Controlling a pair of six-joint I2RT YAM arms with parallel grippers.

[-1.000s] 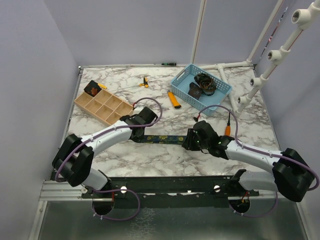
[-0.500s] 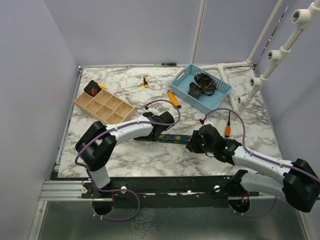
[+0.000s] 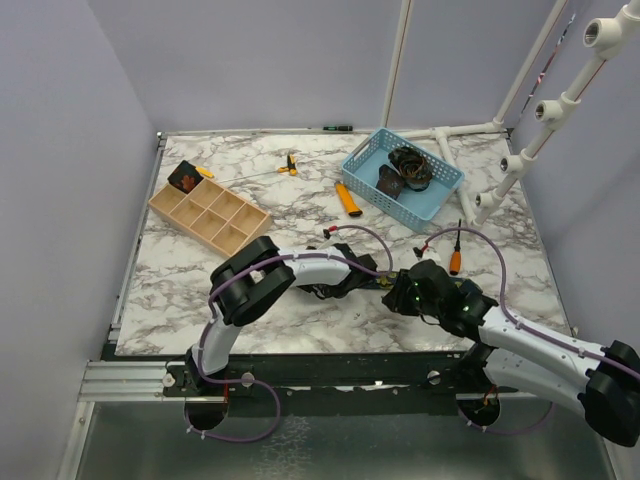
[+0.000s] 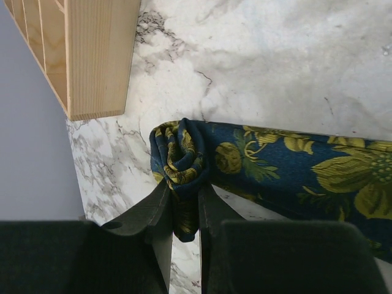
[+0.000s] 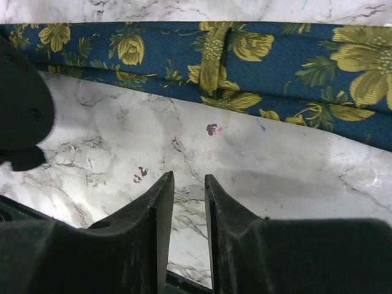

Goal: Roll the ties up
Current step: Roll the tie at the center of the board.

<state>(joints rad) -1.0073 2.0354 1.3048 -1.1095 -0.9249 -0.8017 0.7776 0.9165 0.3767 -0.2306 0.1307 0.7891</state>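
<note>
The navy tie with yellow-green flowers lies flat on the marble. Its rolled end (image 4: 180, 153) is a small coil in the left wrist view, and the flat strip (image 4: 294, 171) runs off to the right. My left gripper (image 4: 184, 202) is shut on that coil. In the top view the left gripper (image 3: 352, 285) sits mid-table near the front, and the arms hide most of the tie. My right gripper (image 5: 188, 177) is slightly open and empty, hovering over bare marble just in front of the tie's strip (image 5: 214, 49). It also shows in the top view (image 3: 405, 293).
A wooden divided tray (image 3: 210, 210) at the left holds a dark coil with red marks (image 3: 184, 178). A blue basket (image 3: 445, 185) at the back holds dark coiled ties (image 3: 410, 165). Orange-handled tools (image 3: 348, 200) lie near it. A white pipe frame (image 3: 520, 150) stands at the right.
My left gripper has moved a little to the right, and the arms now hide more of the tie in the top view. My right gripper has backed off to the right and toward the front edge.
</note>
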